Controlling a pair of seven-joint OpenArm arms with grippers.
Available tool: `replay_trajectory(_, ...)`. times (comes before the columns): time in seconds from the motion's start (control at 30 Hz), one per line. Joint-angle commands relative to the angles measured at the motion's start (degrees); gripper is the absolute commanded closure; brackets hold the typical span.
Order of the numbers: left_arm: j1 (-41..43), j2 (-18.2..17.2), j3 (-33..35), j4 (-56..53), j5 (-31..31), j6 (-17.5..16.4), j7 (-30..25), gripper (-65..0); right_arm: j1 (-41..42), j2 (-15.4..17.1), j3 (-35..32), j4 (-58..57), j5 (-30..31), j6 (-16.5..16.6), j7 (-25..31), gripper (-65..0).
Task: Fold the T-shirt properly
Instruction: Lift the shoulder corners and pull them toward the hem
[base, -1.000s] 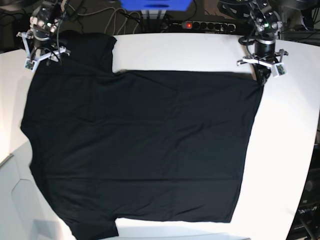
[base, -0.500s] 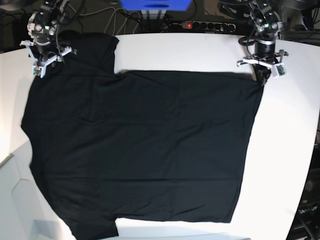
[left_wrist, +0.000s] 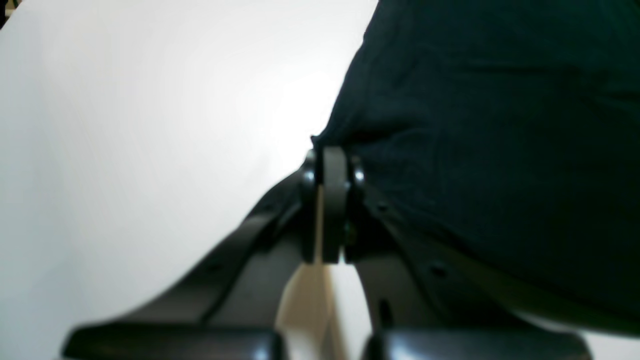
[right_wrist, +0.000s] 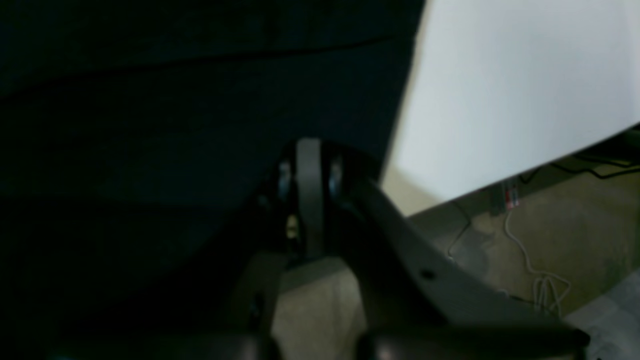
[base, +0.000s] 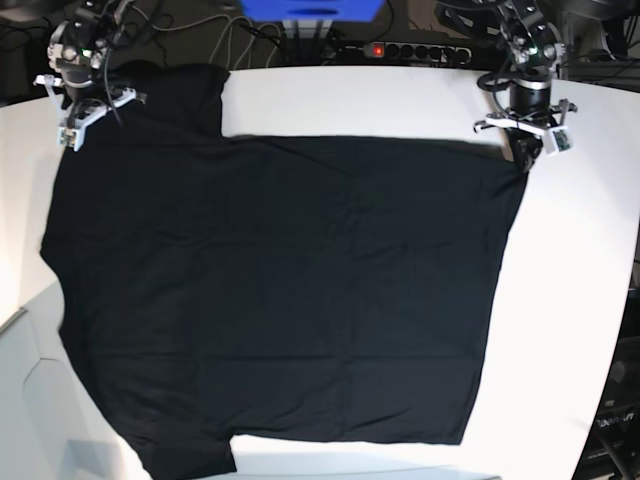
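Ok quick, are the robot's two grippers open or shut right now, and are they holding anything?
Left gripper: shut on the corner of the large plain black cloth T-shirt.
Right gripper: shut, pinching the T-shirt's edge.

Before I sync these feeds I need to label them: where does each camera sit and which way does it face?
Base: high above the white table, looking down on the spread T-shirt; both arms show at the far corners.
Left wrist: on the left arm, looking along the left gripper, shut on the T-shirt's edge.
Right wrist: on the right arm, looking along the right gripper, shut over the T-shirt; floor cables beyond the table.
Shared: all three show shirt and table.
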Motion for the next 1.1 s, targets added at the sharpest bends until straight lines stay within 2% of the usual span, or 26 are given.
replay_trajectory(0.0,0.4,-0.4,-1.1,1.3,-0.6,0.0,-1.6,0.0,-0.3,0.4,0.8,2.1,0.0,0.9,1.7,0.0)
replay_trajectory(0.1,0.9,-0.4,-2.7,1.3,-0.8,0.0,-1.6,0.0,-0.7,0.4,0.9,3.9,0.0,1.0,3.5,0.0)
replay_trajectory(0.43,2.5,0.1,-2.8,0.6,-1.2,0.0,-1.6,0.0,-2.3,0.3,0.5,4.7,0.0,1.1,3.3,0.0)
replay_trajectory(0.53,2.3,0.4,-2.8,0.6,-1.0,0.0,-1.6,0.0,-3.4,0.3,-0.3,4.7,0.0,3.8,3.3,0.0)
replay_trajectory(0.67,2.2,0.4,-2.7,0.6,-0.8,0.0,-1.6,0.0,-3.3,-1.0,0.2,4.6,-0.3,7.9,3.3,-14.0)
replay_trajectory(0.83,2.1,0.4,-2.7,0.6,-0.7,0.0,-1.6,0.0,-3.2,-1.2,1.2,4.6,0.0,8.2,3.3,-34.0)
replay_trajectory(0.9,2.1,0.4,-2.6,0.6,-0.7,0.0,-1.6,0.0,-3.2,-1.2,1.2,4.5,0.0,8.7,3.3,-37.8)
replay_trajectory(1.07,2.1,0.4,-2.6,0.6,-0.7,0.0,-1.6,0.0,-3.2,-1.2,1.2,4.2,0.0,9.8,3.3,-38.4)
